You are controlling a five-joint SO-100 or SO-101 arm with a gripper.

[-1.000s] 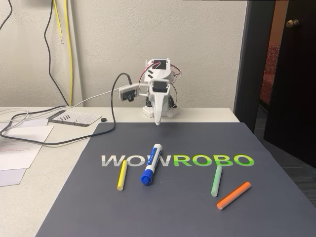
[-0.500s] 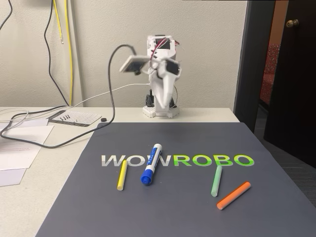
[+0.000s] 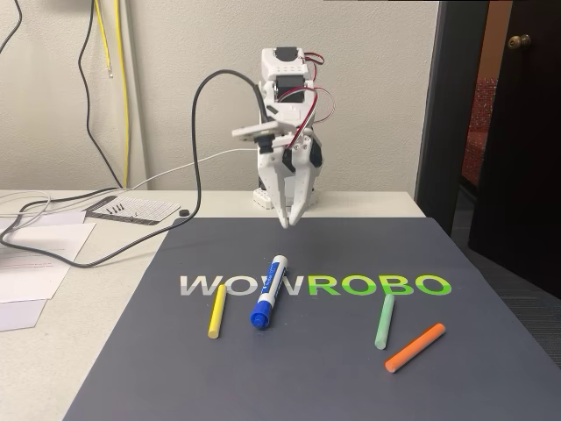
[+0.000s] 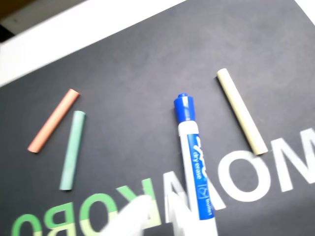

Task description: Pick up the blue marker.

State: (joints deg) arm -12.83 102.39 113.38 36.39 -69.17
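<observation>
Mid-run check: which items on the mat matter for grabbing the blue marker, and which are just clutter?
Job items:
- blue marker, lying on the mat across the lettering
- claw, hanging above the mat's far edge, nothing in it

Just lying about:
- yellow stick
- green stick
- orange stick
- papers and cables beside the mat

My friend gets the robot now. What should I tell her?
Gripper: holds nothing, hangs above the mat's far edge, pointing down; whether the jaws are open is unclear.
Blue marker: lies on the mat over the lettering, cap toward the camera in the fixed view, between the yellow stick and green stick.
Done: nothing picked up yet.
Left: lower onto the marker, grip, lift.
</observation>
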